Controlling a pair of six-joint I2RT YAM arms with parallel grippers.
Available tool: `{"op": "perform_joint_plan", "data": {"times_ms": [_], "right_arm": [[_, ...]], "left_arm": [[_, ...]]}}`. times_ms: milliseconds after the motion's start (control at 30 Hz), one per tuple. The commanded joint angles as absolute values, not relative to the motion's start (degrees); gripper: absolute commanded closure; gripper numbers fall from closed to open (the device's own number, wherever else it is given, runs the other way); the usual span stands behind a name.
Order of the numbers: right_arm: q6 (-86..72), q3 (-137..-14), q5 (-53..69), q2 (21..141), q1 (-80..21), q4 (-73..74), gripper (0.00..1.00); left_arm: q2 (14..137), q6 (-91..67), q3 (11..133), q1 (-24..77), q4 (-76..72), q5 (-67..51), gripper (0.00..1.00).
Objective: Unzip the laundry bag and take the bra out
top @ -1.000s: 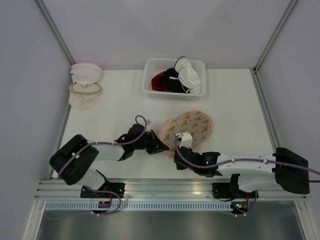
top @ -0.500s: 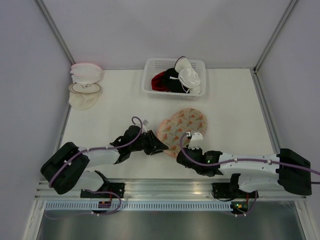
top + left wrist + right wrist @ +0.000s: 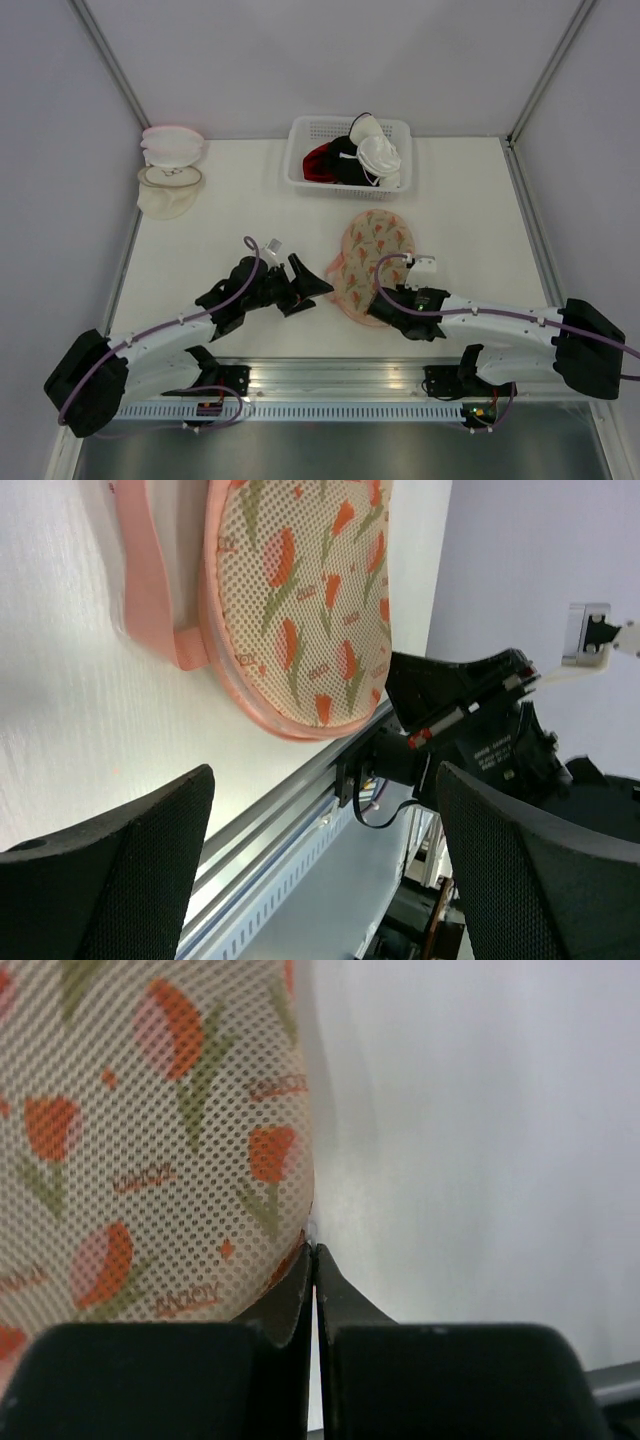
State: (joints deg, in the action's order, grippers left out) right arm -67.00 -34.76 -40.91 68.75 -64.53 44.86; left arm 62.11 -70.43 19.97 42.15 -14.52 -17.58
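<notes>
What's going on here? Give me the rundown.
Two robot arms are working on the floral laundry bag lying on the table. The right claw is pinched shut on the bag's near rim. The left claw hangs open just left of it, touching nothing. Nothing shows coming out of the bag.

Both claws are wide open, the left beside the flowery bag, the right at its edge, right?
Only the left gripper is open. The right wrist view shows the right gripper pinched shut at the edge of the laundry bag.
</notes>
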Motion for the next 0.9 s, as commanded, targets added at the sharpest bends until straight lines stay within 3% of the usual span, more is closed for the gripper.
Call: {"op": "perform_joint_plan", "data": {"times_ms": [0, 100, 200, 367, 467, 867], "right_arm": [[-75.74, -39.19, -48.94, 66.72, -62.67, 54.92, 0.99], [-77.95, -42.70, -53.42, 62.68, -62.14, 61.42, 0.48], [-68.85, -45.78, -51.87, 61.79, -62.05, 58.81, 0.32], [-47.60, -46.68, -38.61, 64.42, -62.05, 41.81, 0.33], [-41.07, -47.54, -29.98, 68.89, -62.14, 32.80, 0.39], [-33.57, -64.59, -27.77, 93.50, -66.88, 31.20, 0.39]], "left_arm": [[55.38, -68.03, 19.34, 42.28, -6.25, -12.58, 0.05], [50.20, -67.15, 19.07, 42.28, -2.30, -11.08, 0.05], [47.21, -67.06, 18.11, 42.28, -1.23, -10.81, 0.04], [46.32, -67.59, 16.35, 42.28, -1.05, -11.07, 0.03], [46.06, -67.59, 15.91, 42.28, -0.97, -11.25, 0.03], [37.10, -68.55, 13.27, 42.28, 3.69, -10.20, 0.02]]}}
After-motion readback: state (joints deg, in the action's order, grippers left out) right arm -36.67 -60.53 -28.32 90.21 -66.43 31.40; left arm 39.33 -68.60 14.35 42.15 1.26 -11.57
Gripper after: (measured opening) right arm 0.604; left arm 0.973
